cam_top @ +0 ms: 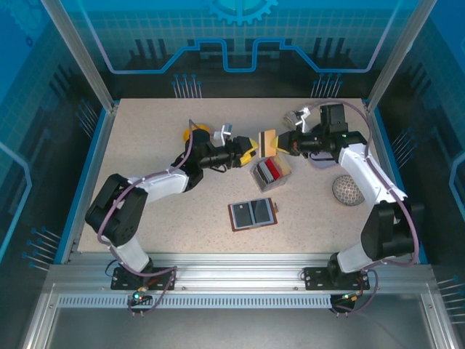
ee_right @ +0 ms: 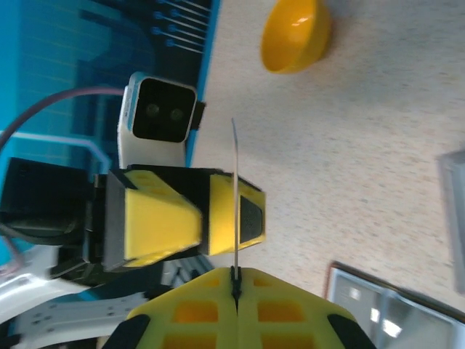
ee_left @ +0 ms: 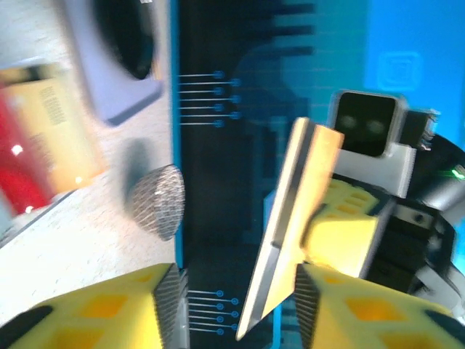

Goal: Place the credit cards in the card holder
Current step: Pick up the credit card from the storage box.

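My right gripper (cam_top: 280,145) is shut on a pale credit card (cam_top: 269,141), held on edge above the table; the right wrist view shows it edge-on as a thin line (ee_right: 235,196) rising from the closed jaws (ee_right: 236,273). My left gripper (cam_top: 251,151) faces it and is open. In the left wrist view the card (ee_left: 290,218) stands between the open fingertips (ee_left: 236,291), close to the right finger (ee_left: 363,313). More credit cards, red on top (cam_top: 270,170), sit in the clear tray box (cam_top: 259,178). The reddish-brown card holder (cam_top: 253,214) lies open and flat, grey-blue pockets up.
A yellow bowl (cam_top: 195,133) sits behind the left arm. A grey mesh ball (cam_top: 348,190) lies at the right, with a pale lilac object (cam_top: 324,157) beside the right arm. Blue walls edge the table on both sides.
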You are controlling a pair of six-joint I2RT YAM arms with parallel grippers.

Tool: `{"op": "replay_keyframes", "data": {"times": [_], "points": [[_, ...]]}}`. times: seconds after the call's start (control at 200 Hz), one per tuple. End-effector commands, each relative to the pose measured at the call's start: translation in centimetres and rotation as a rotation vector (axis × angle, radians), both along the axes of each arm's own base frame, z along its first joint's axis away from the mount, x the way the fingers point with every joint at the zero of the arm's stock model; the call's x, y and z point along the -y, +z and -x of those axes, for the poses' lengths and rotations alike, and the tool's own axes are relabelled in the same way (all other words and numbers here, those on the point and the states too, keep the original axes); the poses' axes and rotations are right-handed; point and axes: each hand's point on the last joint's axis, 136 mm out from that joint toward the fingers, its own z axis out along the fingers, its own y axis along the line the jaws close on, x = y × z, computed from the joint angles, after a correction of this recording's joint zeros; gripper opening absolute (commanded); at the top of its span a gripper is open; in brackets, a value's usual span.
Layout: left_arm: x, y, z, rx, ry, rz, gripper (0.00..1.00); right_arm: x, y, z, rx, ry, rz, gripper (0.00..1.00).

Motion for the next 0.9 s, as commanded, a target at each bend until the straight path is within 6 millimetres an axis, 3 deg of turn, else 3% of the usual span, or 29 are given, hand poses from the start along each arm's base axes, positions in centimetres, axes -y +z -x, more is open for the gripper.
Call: {"op": "replay_keyframes", "data": {"times": [0.0, 0.195, 0.315, 0.47, 0.635, 0.895], "points": [[-2.8, -5.0, 2.5, -0.107, 0.043, -0.262, 0.58, 1.3, -3.5, 2.9, -0.032, 0.007, 0.266, 0.02], [-5.8, -10.4, 7.4, -0.188, 0.032, -0.591, 0.65, -0.2, -9.1, 7.9, -0.04, 0.104, 0.556, 0.02], [-5.7, -12.5, 9.9, -0.2, -0.013, -0.699, 0.66, -0.1, -12.0, 10.0, -0.039, 0.108, 0.667, 0.01], [-5.9, -15.2, 12.1, -0.236, 0.001, -0.778, 0.66, 0.2, -14.5, 12.0, -0.053, 0.124, 0.668, 0.01], [-5.9, -16.9, 13.4, -0.261, 0.006, -0.797, 0.66, 0.4, -16.1, 12.6, -0.059, 0.132, 0.663, 0.01], [-5.0, -18.2, 14.0, -0.268, -0.013, -0.819, 0.66, 0.8, -16.9, 11.3, -0.03, 0.06, 0.675, 0.01]]}}
